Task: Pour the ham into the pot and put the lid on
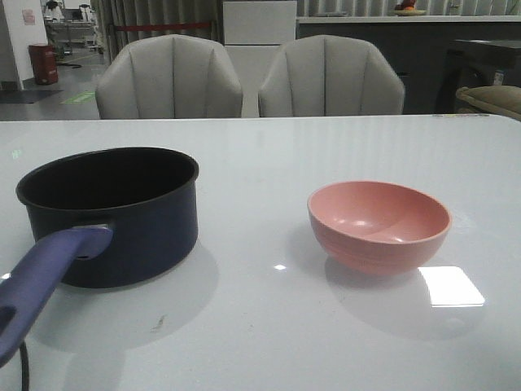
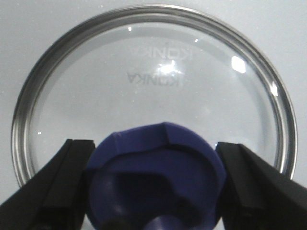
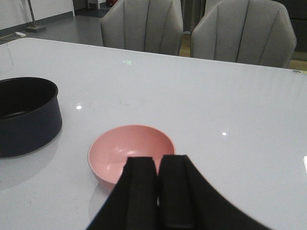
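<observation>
Lid (image 2: 158, 86) is lying flat on the table (image 1: 269, 326) with the left gripper (image 2: 156, 167) straddling its knob (image 2: 158, 167), grip unclear, while the right gripper (image 3: 157, 191) is sitting clenched empty short of the pink bowl (image 3: 129, 151).

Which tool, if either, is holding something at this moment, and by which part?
The left tool has its fingers on either side of the blue-purple knob of the lid, apparently gripping it. The right tool is shut and holds nothing, near the pink bowl.
</observation>
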`<state>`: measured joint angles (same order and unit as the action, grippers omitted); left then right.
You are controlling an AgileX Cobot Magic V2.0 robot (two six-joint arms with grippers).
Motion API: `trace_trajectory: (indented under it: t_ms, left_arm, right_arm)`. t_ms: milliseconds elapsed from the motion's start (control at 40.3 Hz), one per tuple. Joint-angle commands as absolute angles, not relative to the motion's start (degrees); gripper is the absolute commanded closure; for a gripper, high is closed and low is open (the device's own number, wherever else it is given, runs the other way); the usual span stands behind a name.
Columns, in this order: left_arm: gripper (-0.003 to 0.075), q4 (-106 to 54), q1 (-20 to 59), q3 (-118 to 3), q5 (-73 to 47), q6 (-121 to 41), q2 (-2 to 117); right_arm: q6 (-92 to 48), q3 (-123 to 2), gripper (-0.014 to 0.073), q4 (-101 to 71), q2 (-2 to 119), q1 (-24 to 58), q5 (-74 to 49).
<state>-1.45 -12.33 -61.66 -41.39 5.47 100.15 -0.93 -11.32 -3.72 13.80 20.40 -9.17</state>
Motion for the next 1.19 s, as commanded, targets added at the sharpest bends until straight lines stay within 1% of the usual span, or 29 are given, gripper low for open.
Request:
trace_trajectory:
  t_ms: [0, 223, 348, 497, 621, 819, 993, 1167]
  left_arm:
    - [0.0430, -1.82, -12.18, -63.05, -39.93, 5.68, 95.58]
    - [0.0430, -1.82, -12.05, -63.05, -39.80, 5.68, 91.29]
    - [0.0430, -1.81, -9.97, -64.07, -40.08, 5.47, 87.98]
    - [0.0430, -1.81, -2.94, -69.34, -43.84, 4.94, 85.44]
    - [0.0430, -1.69, 4.33, -74.76, -48.65, 3.31, 85.65]
    - [0.0430, -1.69, 14.04, -81.69, -50.72, 3.31, 87.76]
    - [0.0430, -1.69, 19.34, -86.58, -54.50, 3.31, 91.91]
    - [0.0430, -1.69, 21.51, -90.29, -58.98, 3.31, 96.69]
  right_arm:
    - [-1.65, -12.86, 0.0447, -3.59, 14.12, 20.37, -4.02]
    - [-1.65, -12.86, 0.0447, -3.59, 14.12, 20.37, -4.02]
    - [-1.65, -12.86, 0.0447, -3.59, 14.12, 20.37, -4.02]
    - [-1.65, -12.86, 0.0447, -3.59, 14.12, 20.37, -4.02]
    - [-1.65, -12.86, 0.0447, -3.59, 14.12, 20.37, -4.02]
    - [-1.65, -12.86, 0.0447, -3.59, 14.12, 20.37, -4.02]
    - [-1.65, -12.86, 0.0447, -3.59, 14.12, 20.37, -4.02]
    - [-1.65, -12.86, 0.0447, -3.59, 14.12, 20.37, -4.02]
